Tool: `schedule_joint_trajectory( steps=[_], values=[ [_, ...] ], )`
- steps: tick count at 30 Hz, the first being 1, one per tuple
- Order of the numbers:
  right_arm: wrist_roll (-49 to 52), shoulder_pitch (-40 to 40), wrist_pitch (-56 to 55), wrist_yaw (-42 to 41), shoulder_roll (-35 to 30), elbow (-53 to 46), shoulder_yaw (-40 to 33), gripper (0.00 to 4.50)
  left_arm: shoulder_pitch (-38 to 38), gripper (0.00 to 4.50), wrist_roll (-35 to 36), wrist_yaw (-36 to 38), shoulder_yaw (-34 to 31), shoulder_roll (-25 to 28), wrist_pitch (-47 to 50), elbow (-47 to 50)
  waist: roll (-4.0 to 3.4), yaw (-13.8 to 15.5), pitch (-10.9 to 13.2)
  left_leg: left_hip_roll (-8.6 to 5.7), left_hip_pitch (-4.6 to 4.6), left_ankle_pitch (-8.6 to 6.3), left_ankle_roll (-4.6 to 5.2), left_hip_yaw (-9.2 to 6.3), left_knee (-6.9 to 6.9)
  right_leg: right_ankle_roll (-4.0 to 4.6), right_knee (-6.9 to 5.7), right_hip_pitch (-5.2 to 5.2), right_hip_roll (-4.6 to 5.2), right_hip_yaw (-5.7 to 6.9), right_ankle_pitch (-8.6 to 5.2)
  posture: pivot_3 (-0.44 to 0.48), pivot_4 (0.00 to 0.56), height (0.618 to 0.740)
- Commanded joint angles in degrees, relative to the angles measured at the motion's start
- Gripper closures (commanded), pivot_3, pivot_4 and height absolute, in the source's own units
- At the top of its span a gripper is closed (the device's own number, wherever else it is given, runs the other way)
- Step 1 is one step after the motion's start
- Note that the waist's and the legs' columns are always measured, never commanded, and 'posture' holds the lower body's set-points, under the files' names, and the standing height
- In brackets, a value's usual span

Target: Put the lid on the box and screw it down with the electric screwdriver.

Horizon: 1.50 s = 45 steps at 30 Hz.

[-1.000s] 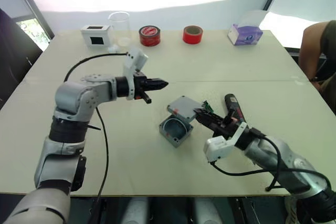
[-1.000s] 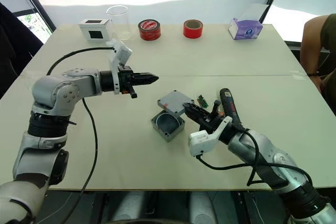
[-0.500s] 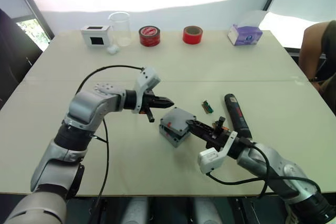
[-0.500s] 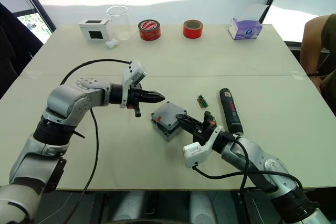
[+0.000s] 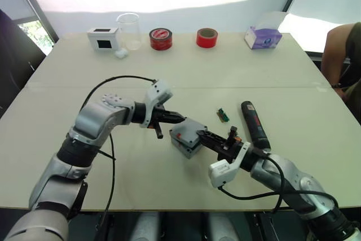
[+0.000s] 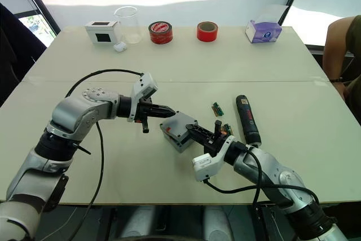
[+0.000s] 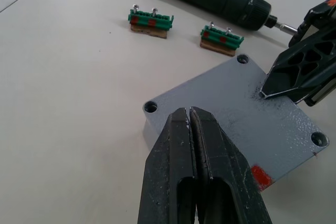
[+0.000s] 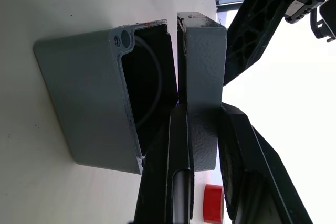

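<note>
The lid point(image 7: 247, 108) sits over the grey box point(image 8: 89, 93), but not yet flush: my right wrist view shows a gap between them, the box's dark inside visible, so the lid rides tilted, propped up at the edge I am holding. My right gripper point(image 5: 207, 136) is clamped on that edge of the lid, one finger under it and one over, which I judge is why it cannot settle until I let go. My left gripper point(image 7: 190, 124) has its two fingers pressed together, gripping nothing, its tip hovering over or resting on the lid's top near the corner opposite my right gripper; I cannot tell if it touches. I take it as a steadying push, to keep the lid from sliding when the right one pulls out.

The lid's corner screw holes look empty. Just beyond the box lie two small green terminal blocks point(image 7: 151, 20), and past them the electric screwdriver point(image 5: 255, 125), untouched on the table point(image 5: 237, 71), within reach of my right arm.
</note>
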<state>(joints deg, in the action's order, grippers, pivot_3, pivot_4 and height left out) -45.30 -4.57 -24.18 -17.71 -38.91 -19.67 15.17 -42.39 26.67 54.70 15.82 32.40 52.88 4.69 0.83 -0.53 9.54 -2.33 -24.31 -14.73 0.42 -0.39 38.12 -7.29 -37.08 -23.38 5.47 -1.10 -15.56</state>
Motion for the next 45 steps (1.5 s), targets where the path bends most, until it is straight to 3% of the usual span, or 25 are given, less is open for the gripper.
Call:
schedule_joint_trajectory(
  steps=[1, 45],
  values=[
    [-0.33, 0.97, 0.72, -0.80, 0.57, -1.83, -0.45, 4.39, 0.12, 4.45, -0.25, 0.15, -0.48, -0.21, -0.77, 1.35, 0.00, 0.00, 0.00, 0.00, 0.00, 0.00, 0.00, 0.00, 0.00, 0.00, 0.00, 0.00, 0.00, 0.00, 0.00, 0.000, 0.150, 0.740],
    [-3.79, 2.68, 4.94, -0.24, 2.44, -4.88, -2.29, 4.39, 0.44, 4.45, -2.38, 0.14, -0.43, -2.54, -1.39, 0.83, 0.00, -0.03, -0.01, 0.00, 0.05, 0.00, 0.00, -0.01, 0.03, 0.00, -0.04, 0.05, -0.01, 0.01, 0.00, 0.000, 0.150, 0.740]
  ],
)
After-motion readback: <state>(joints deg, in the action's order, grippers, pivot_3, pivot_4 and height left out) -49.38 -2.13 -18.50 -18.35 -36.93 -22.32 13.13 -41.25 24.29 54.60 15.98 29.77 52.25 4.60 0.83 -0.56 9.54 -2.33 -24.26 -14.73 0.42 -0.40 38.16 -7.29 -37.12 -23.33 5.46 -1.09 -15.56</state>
